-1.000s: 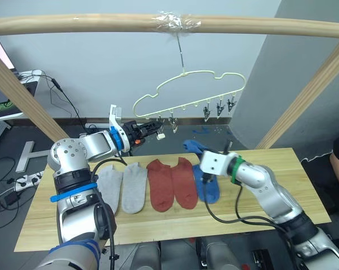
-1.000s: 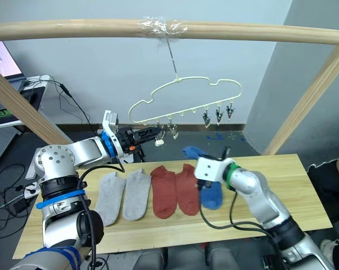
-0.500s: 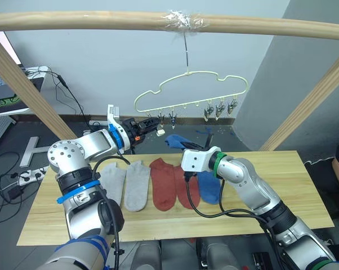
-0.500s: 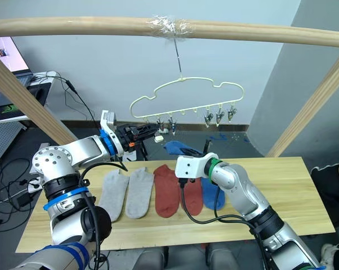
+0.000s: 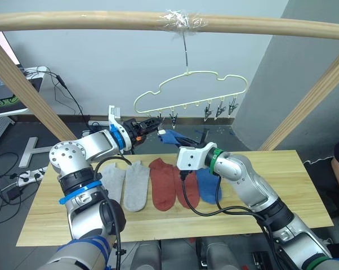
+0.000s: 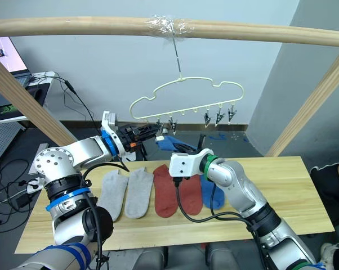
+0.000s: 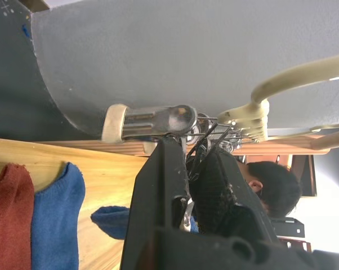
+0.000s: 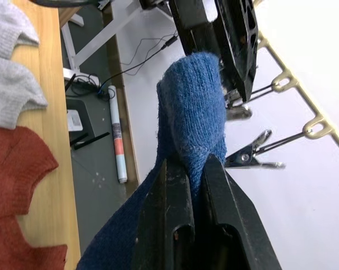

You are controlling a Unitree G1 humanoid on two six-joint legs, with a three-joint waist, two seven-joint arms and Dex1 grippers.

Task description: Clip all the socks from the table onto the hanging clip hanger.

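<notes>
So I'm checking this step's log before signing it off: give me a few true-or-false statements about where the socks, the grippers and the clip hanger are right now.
1. The right gripper is shut on a blue sock. True.
2. That blue sock is already clipped on the clip hanger. False: it is held up near the clips, none of which grips it.
3. The left gripper is closed on one of the hanger's metal clips. True.
4. Two grey socks hang from the hanger. False: both lie on the table.
5. Two rust red socks lie on the table. True.
6. Both blue socks are in the air. False: one blue sock lies on the table.
</notes>
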